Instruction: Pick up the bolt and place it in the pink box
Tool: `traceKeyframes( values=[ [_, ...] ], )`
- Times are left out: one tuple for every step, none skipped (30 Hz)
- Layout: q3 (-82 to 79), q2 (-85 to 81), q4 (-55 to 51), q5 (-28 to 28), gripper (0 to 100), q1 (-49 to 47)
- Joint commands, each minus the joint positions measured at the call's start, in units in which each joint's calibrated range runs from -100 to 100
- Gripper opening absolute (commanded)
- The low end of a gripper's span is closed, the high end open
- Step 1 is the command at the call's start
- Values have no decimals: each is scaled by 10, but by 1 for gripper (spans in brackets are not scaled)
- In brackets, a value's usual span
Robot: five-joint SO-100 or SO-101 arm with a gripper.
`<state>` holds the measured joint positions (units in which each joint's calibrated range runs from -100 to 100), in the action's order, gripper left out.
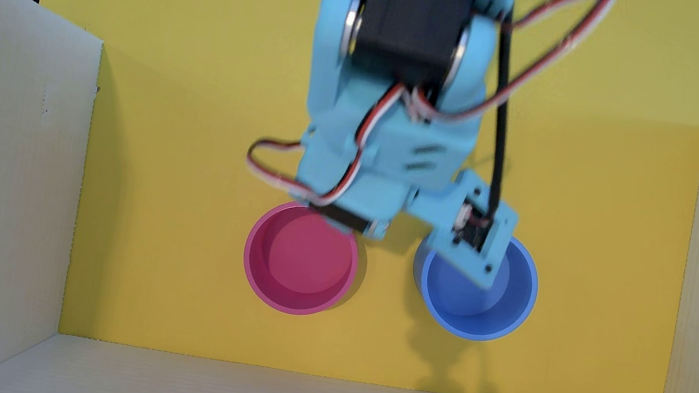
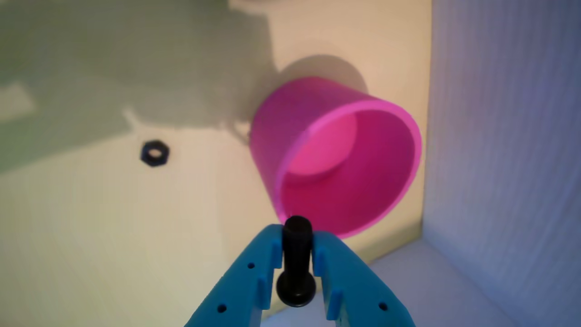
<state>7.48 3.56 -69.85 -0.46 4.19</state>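
In the wrist view my blue gripper [image 2: 296, 245] is shut on the black bolt [image 2: 297, 259], its shank pinched between the fingertips and its rounded head toward the camera. The pink box [image 2: 336, 154] sits just beyond the fingertips, its mouth showing and nothing inside. In the overhead view the arm [image 1: 394, 114] hangs over the far rim of the pink box [image 1: 300, 259]; the fingertips and the bolt are hidden under the arm there.
A round blue container [image 1: 478, 291] stands right of the pink box in the overhead view, partly under the wrist camera mount. A dark hexagonal nut [image 2: 155, 153] lies on the yellow floor. White cardboard walls [image 1: 0, 172] close in the left, right and near sides.
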Motion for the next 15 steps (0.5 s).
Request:
traceKeyframes(
  values=[
    [117,50,-33,1,1,15],
    [140,66,-40,1,1,17],
    [164,84,-46,1,1,19],
    [184,99,-51,1,1,22],
    [202,112,-54,1,1,24],
    [218,124,-60,1,1,27],
    [238,139,-69,1,1,27],
    [250,148,-79,1,2,26],
    [260,155,-92,1,4,24],
    [269,162,-108,1,8,22],
    [273,167,-121,1,14,21],
    [273,171,-133,2,19,20],
    [274,172,-140,2,23,20],
    [274,173,-144,2,26,20],
    [270,172,-145,2,25,20]
  ],
)
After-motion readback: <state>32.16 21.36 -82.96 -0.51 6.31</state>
